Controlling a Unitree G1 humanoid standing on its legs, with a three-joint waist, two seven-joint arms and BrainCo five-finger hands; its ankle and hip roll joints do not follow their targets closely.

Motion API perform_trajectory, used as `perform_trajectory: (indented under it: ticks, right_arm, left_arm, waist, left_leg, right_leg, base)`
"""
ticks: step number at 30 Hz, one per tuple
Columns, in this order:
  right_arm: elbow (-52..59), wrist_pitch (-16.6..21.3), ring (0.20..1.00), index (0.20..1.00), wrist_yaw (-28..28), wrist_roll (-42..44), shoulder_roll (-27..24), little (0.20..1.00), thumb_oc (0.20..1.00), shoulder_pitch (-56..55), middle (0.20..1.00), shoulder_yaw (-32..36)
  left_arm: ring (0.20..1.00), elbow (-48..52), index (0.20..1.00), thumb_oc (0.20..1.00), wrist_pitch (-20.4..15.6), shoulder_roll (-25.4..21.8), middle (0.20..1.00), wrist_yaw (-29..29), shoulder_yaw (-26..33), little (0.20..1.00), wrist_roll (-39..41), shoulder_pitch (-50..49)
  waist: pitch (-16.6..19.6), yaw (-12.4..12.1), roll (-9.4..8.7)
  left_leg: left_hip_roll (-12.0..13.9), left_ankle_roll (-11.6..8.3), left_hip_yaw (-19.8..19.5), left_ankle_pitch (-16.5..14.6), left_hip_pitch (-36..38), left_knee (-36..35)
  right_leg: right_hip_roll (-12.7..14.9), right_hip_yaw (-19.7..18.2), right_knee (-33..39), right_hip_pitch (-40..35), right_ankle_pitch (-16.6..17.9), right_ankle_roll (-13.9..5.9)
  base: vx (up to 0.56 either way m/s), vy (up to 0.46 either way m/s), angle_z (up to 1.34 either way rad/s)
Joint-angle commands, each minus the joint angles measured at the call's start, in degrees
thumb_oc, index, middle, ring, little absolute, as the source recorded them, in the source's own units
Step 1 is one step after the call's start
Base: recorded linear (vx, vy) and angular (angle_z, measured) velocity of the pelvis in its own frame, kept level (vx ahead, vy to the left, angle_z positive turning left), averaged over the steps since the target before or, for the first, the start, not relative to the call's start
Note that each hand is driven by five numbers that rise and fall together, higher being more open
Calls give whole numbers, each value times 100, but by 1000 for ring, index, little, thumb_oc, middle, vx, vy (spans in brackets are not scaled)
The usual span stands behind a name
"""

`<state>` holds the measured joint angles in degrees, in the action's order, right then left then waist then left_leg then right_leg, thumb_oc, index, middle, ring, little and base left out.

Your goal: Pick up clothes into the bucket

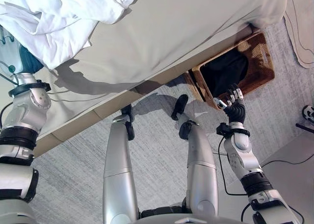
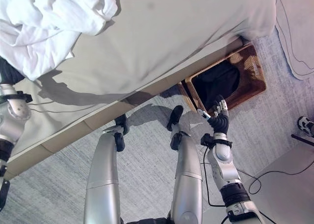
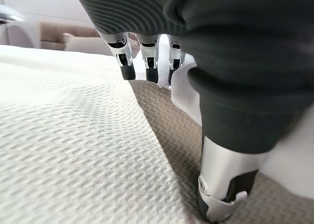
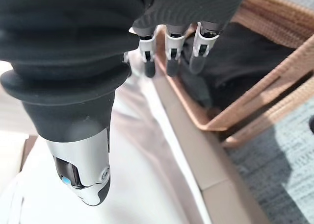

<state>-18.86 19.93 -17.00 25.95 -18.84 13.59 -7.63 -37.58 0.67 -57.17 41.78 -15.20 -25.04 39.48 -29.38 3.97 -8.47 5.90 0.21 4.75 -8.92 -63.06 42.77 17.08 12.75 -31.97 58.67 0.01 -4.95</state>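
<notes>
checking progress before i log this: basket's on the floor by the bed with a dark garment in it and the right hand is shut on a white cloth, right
Not quite: the right hand is open and holds nothing, its fingers straight near the basket; the right wrist view shows it. The dark garment does lie in the basket on the floor by the bed.

Bedroom: bed (image 1: 196,23), wicker basket (image 1: 262,69)

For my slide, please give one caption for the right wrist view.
Open right hand above woven basket holding dark clothes beside the bed.
</notes>
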Motion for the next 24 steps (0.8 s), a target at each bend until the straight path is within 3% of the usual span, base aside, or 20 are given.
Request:
perform_trajectory:
  ticks: [1,7,8,9,10,17,24]
  right_arm:
    - [94,360,1000,1000,62,146,-209,1000,1000,-163,1000,36]
    - [56,359,1000,1000,100,155,-241,1000,1000,-94,1000,118]
    - [41,348,1000,1000,93,121,-249,1000,1000,-82,1000,146]
    - [41,335,1000,1000,91,104,-248,1000,1000,-74,1000,162]
    - [35,328,1000,1000,101,98,-243,1000,1000,-61,1000,164]
    - [-24,285,1000,1000,143,55,-220,1000,1000,-67,1000,206]
    - [-40,227,1000,1000,184,87,-157,1000,1000,-161,1000,233]
  left_arm:
    - [1000,91,1000,1000,-290,9,1000,-63,-357,1000,-712,598]
    - [1000,-5,1000,1000,-345,-44,1000,-645,-853,1000,-963,747]
    - [674,26,674,674,-405,-44,674,-746,-923,674,-973,790]
    - [464,55,464,464,-453,-51,464,-827,-957,464,-953,823]
    - [200,74,200,200,-506,-53,200,-872,-973,200,-924,833]
    - [200,102,200,200,-694,40,200,-1021,-845,200,-781,537]
    - [200,9,200,200,-775,463,200,-1061,-529,200,-577,-27]
  waist:
    - [437,115,226]
    - [465,129,252]
    - [466,130,260]
    - [472,134,261]
    - [475,139,261]
    - [503,121,295]
    - [545,60,344]
  left_leg:
    - [66,-222,-204,2,168,-312]
    - [64,-214,-180,11,198,-332]
    - [64,-212,-171,11,207,-343]
    - [66,-213,-163,15,211,-348]
    - [62,-212,-158,18,217,-352]
    - [53,-212,-112,43,306,-409]
    - [4,-227,-47,152,853,-769]
  right_leg:
    - [297,-258,-51,-264,-23,-601]
    - [279,-278,-6,-298,1,-600]
    - [281,-279,-13,-295,0,-600]
    - [283,-283,-13,-294,0,-597]
    - [280,-288,-19,-290,-1,-596]
    - [284,-325,-8,-328,8,-591]
    - [310,-287,224,-790,98,-610]
  base:
    - [0,0,0]
    - [0,0,0]
    - [0,0,0]
    - [0,0,0]
    - [0,0,0]
    - [-1,7,-1]
    - [3,-3,-3]
